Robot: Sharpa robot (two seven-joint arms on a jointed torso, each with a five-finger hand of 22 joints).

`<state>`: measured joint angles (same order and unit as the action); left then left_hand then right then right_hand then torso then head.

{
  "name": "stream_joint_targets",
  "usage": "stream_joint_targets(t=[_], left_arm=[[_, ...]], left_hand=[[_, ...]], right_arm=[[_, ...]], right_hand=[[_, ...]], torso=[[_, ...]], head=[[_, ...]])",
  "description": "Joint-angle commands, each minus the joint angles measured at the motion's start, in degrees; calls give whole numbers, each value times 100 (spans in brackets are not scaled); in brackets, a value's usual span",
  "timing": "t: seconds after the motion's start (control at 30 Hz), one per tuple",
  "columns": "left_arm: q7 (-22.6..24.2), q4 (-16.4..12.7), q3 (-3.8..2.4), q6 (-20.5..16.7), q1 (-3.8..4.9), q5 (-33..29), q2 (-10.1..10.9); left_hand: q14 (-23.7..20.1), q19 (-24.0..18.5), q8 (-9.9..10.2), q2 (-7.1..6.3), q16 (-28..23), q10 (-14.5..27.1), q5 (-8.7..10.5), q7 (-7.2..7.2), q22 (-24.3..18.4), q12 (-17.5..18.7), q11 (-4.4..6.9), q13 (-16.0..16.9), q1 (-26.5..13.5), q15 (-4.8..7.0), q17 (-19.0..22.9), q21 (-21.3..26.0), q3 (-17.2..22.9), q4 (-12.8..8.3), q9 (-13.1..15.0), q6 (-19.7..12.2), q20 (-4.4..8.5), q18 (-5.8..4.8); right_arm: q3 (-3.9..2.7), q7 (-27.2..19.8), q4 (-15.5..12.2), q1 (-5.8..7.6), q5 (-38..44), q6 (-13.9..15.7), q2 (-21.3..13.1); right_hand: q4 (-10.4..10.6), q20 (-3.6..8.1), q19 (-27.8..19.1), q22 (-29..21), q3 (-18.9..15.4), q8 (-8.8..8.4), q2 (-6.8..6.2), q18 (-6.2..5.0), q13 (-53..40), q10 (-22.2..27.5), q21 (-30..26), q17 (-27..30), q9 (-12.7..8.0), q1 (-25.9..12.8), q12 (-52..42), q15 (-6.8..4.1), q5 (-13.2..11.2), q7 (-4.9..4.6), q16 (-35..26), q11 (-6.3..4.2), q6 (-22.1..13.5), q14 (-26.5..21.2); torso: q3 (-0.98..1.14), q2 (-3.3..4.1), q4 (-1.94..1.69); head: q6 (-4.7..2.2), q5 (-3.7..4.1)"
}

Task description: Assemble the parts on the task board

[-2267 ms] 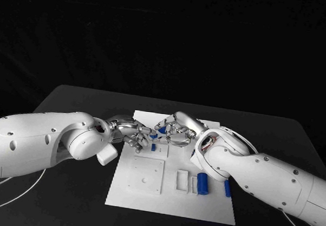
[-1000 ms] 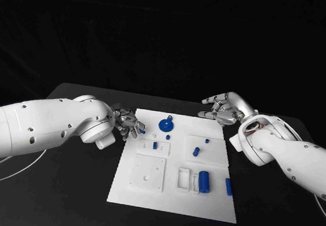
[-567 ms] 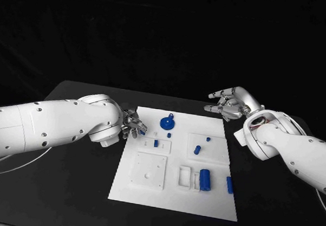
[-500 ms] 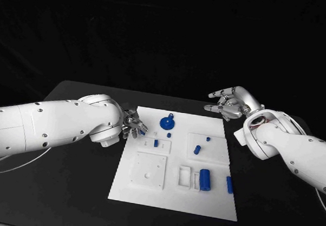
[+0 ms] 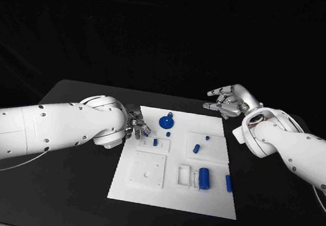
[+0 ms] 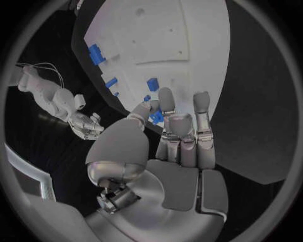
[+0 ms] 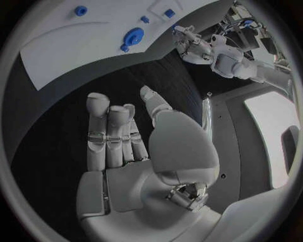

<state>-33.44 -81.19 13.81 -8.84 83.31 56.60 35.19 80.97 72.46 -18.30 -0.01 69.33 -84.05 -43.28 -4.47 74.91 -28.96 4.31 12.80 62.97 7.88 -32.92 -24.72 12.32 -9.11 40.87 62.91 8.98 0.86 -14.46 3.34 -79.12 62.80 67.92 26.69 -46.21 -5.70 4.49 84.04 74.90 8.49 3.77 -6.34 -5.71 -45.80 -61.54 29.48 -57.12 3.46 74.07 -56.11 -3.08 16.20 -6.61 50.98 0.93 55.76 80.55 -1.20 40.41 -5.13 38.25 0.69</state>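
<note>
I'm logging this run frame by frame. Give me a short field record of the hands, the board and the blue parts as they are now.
left hand: empty, fingers apart, at the task board's left edge
right hand: empty, fingers apart, over the black table past the board's far right corner
task board: white plate lying flat, mid-table
blue disc: on the board's far part
large blue cylinder: on the board's near right part
small blue parts: several scattered over the board
held parts: none

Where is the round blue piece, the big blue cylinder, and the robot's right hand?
round blue piece [image 5: 165, 123], head view, centre of its disc
big blue cylinder [image 5: 204, 178], head view, middle of its side
right hand [image 5: 226, 101], head view, middle of the hand
</note>
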Motion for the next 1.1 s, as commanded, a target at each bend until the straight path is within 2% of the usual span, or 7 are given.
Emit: stream_joint_targets(t=[0.03,0.23,0.47,0.53,0.83,0.97,1.1], left_arm=[[-72,-36,-2,31,-29,193,-13],[-87,-49,-1,-12,-108,265,-24],[-98,-53,-1,-40,-153,314,-23],[-100,-51,-1,-41,-164,320,-27],[-108,-30,-2,-29,-235,337,-45],[-108,-25,-2,-35,-260,380,-49],[-116,-33,-2,8,-272,401,-48]], left_hand=[[27,-14,49,19,44,-287,23,575,119,-67,9,6,83,-1,-51,-41,282,-330,-42,623,-34,11],[36,-4,71,19,91,-287,29,575,119,-133,14,25,97,2,-102,-74,272,-329,-60,635,-33,19],[44,16,81,18,171,-286,36,576,122,-202,19,50,117,12,-175,-133,266,-317,-71,638,-25,28],[42,15,86,18,179,-286,36,575,122,-212,20,54,119,13,-175,-145,266,-312,-74,632,-24,28],[49,10,106,17,255,-283,62,570,120,-283,19,82,139,11,-223,-201,263,-302,-105,634,-26,35],[48,8,105,14,270,-286,62,572,120,-291,21,82,144,12,-229,-214,260,-299,-110,637,-28,40],[48,8,104,14,274,-286,61,572,120,-300,21,84,145,12,-226,-218,259,-297,-111,638,-28,41]], right_arm=[[-4,-78,-9,1,-20,13,10],[-5,-82,-3,1,-29,3,25],[-5,-82,-3,1,-33,-4,29],[-5,-82,-2,1,-35,-3,33],[-5,-85,-18,1,-37,-9,42],[-5,-90,-22,1,-36,-3,45],[-5,-96,-29,1,-36,10,49]], right_hand=[[-13,-15,186,333,21,-30,8,-88,8,8,16,3,2,-55,-34,-23,28,-15,23,-26,41,-27],[-14,-15,187,335,29,-31,9,-86,12,9,23,4,2,-68,-36,-23,57,-15,22,-26,42,-29],[-20,-15,186,335,34,-30,6,-86,14,10,23,7,2,-68,-36,-23,73,-15,20,-26,46,-30],[-20,-15,186,335,34,-30,6,-86,14,10,23,7,2,-68,-36,-23,73,-15,20,-26,46,-30],[-30,-15,185,333,52,-30,10,-87,21,11,13,7,2,-82,-40,-23,91,-16,22,-26,47,-30],[-32,-15,185,333,60,-30,16,-87,23,12,13,9,2,-88,-40,-24,102,-16,20,-27,46,-31],[-38,-14,185,331,70,-30,24,-88,25,12,8,6,2,-90,-40,-25,115,-16,24,-28,51,-29]], torso=[[1,0,0],[-4,-2,1],[-2,2,-2],[-1,-2,-4],[-1,0,-1],[-3,-1,-2],[-5,0,1]], head=[[15,10],[21,1],[21,13],[61,12],[54,41],[94,52],[175,103]])
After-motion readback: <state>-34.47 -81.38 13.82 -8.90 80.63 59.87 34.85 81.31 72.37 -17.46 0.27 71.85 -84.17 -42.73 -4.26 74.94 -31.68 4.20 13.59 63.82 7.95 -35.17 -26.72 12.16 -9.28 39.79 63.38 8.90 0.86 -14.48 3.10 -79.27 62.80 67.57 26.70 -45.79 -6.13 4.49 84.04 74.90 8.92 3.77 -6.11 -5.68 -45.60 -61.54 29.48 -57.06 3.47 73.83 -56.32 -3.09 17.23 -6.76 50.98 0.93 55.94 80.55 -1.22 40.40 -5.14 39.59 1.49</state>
